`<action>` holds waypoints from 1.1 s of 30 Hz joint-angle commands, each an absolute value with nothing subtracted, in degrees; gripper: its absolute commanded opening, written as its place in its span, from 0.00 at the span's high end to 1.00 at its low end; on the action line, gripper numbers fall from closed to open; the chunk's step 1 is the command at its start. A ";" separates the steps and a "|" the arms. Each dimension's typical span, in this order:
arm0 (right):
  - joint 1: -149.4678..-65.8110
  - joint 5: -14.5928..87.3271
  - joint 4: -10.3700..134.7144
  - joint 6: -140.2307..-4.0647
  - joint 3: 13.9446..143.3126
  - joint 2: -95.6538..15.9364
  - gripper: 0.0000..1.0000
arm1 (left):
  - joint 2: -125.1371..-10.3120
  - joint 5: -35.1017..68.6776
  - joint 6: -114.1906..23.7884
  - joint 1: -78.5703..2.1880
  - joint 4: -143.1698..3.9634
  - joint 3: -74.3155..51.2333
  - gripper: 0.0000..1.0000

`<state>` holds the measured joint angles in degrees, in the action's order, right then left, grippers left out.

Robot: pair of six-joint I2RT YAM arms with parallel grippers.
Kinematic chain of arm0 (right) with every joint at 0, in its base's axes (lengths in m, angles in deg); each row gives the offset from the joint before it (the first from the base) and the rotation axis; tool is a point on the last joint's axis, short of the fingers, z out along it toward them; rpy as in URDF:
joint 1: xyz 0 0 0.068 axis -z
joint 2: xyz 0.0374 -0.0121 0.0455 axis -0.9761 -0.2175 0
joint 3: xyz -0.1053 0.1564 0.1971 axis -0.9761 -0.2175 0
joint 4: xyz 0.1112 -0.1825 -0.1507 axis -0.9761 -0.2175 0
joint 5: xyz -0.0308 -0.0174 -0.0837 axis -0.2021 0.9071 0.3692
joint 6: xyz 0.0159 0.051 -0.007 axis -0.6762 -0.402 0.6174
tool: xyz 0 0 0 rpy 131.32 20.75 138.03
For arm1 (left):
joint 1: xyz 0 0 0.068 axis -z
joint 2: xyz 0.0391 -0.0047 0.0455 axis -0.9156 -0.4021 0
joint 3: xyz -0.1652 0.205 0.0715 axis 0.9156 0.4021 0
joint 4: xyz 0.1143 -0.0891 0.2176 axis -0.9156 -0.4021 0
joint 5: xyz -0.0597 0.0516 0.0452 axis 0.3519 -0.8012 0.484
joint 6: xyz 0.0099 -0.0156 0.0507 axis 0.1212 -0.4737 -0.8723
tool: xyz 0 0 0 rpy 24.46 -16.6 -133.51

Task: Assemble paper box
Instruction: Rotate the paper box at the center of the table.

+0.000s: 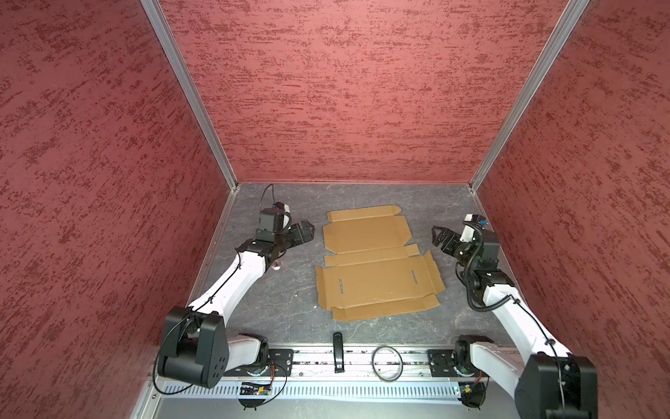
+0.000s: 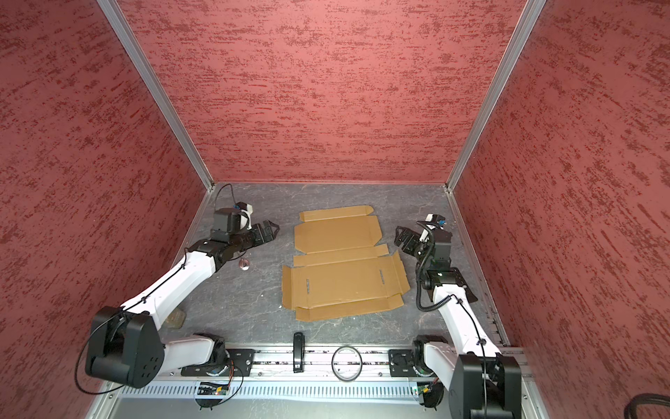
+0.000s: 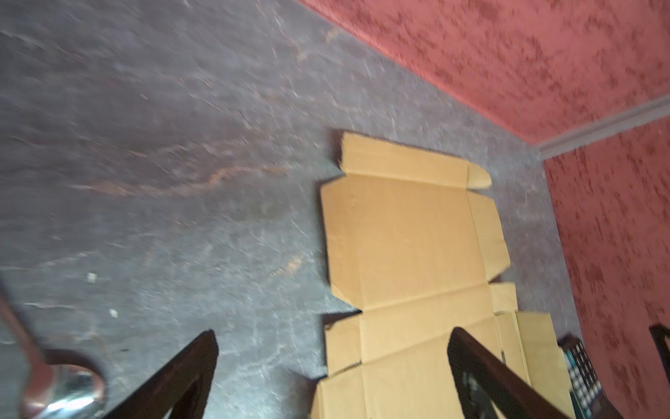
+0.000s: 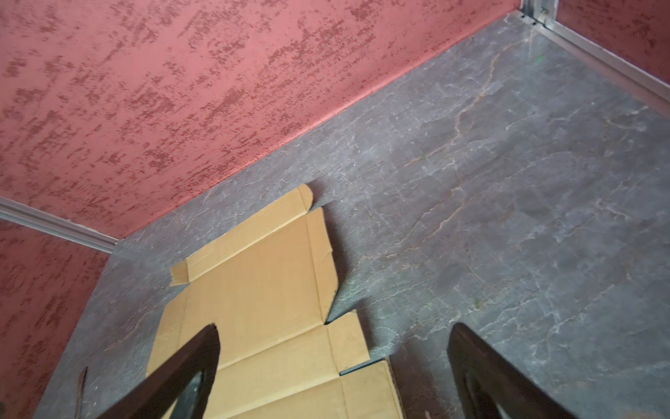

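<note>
L/R claws wide open, empty: left gripper (image 1: 307, 229) & right gripper (image 1: 437, 236) flank flat paper box (image 1: 373, 268). Push one side only & you'll prob skid it, no fold.

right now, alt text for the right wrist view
A flat, unfolded paper box lies on a grey table, flaps spread. The right gripper is open and empty, its dark fingers in the foreground; a red wall stands behind.
</note>
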<state>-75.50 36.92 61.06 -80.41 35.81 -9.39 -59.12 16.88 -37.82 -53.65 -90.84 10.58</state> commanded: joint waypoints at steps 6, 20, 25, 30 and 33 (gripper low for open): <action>-80.24 40.46 48.34 -79.17 40.07 -9.01 0.01 | -66.03 20.77 -39.49 -48.78 -98.74 3.63 0.00; -97.37 59.78 48.97 -74.80 45.87 -12.33 0.01 | -70.35 22.05 -37.64 -47.60 -98.30 3.14 0.00; -97.39 52.37 48.20 -76.56 47.24 -15.77 0.01 | -71.42 21.55 -37.54 -47.28 -99.10 2.12 0.00; -97.41 50.18 43.38 -77.17 49.56 -21.02 0.01 | -72.66 21.92 -36.76 -47.23 -99.77 1.48 0.00; -97.54 49.02 44.13 -77.11 48.40 -20.49 0.01 | -73.57 22.33 -36.36 -47.18 -99.98 1.11 0.01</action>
<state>-97.25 51.11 45.32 -75.84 48.20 -21.32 -72.85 21.49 -37.08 -47.57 -99.24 2.60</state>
